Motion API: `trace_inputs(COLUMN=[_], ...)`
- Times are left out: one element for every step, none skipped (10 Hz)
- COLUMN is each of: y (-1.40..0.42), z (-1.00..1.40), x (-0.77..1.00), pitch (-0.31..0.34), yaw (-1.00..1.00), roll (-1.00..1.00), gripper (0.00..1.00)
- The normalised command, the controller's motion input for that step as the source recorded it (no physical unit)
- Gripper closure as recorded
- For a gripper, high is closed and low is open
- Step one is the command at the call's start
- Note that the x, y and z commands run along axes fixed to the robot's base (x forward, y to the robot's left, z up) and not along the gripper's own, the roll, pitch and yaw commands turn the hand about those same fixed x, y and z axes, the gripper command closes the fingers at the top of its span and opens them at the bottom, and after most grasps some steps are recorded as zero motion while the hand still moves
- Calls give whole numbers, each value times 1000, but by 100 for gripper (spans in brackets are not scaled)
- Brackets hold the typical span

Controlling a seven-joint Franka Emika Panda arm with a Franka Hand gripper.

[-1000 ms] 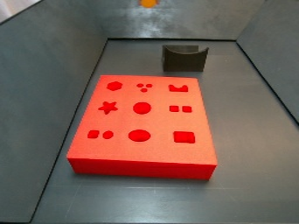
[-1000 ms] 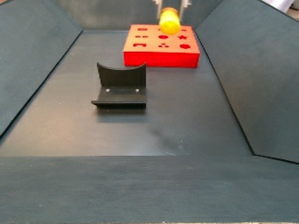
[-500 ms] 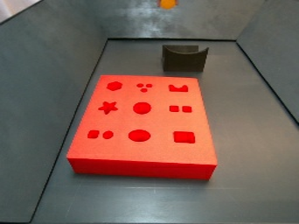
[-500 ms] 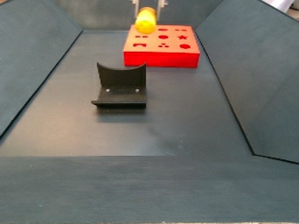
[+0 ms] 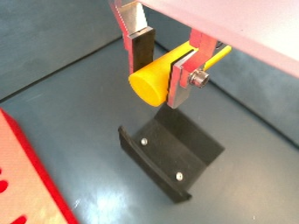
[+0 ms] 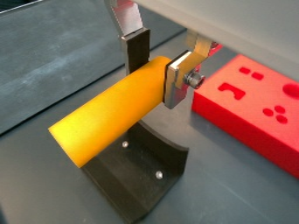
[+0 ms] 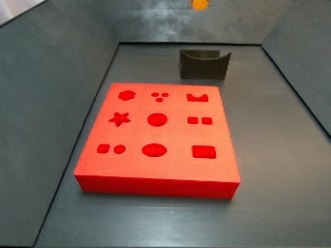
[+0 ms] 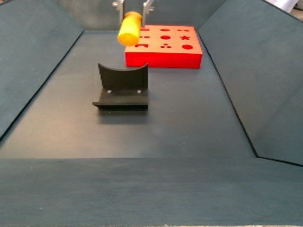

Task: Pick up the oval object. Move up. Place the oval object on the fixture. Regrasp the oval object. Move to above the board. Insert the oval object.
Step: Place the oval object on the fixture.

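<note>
My gripper [image 5: 162, 77] [image 6: 158, 74] is shut on the oval object [image 5: 155, 77] [image 6: 111, 115], a yellow-orange peg held level between the two pads. It hangs in the air above the fixture [image 5: 176, 157] [image 6: 138, 171], the dark notched bracket on the floor. In a side view the gripper [image 8: 133, 15] holds the oval object [image 8: 130, 29] high over the fixture [image 8: 122, 86], in front of the red board [image 8: 166, 46]. From another side only the oval object's tip [image 7: 199, 4] shows at the upper edge, above the fixture [image 7: 204, 64] and behind the board [image 7: 158, 136].
Dark sloping walls [image 8: 35, 80] close in the grey floor on all sides. The board's red edge [image 5: 24, 184] [image 6: 251, 96] shows next to the fixture in both wrist views.
The gripper has carried the oval object away from over the board and across to above the fixture. Its hold on the piece is unchanged.
</note>
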Motion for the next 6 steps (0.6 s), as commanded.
trace_inputs(y=[83, 57, 47, 46, 45, 47], z=[-1, -5, -15, -13, -11, -9], x=[426, 352, 260, 212, 115, 61], pitch=[156, 164, 170, 172, 180, 172], yaw=[-47, -56, -69, -78, -96, -120], roll=[-1000, -1000, -1000, -1000, -1000, -1000], gripper=[100, 100, 100, 100, 100, 100])
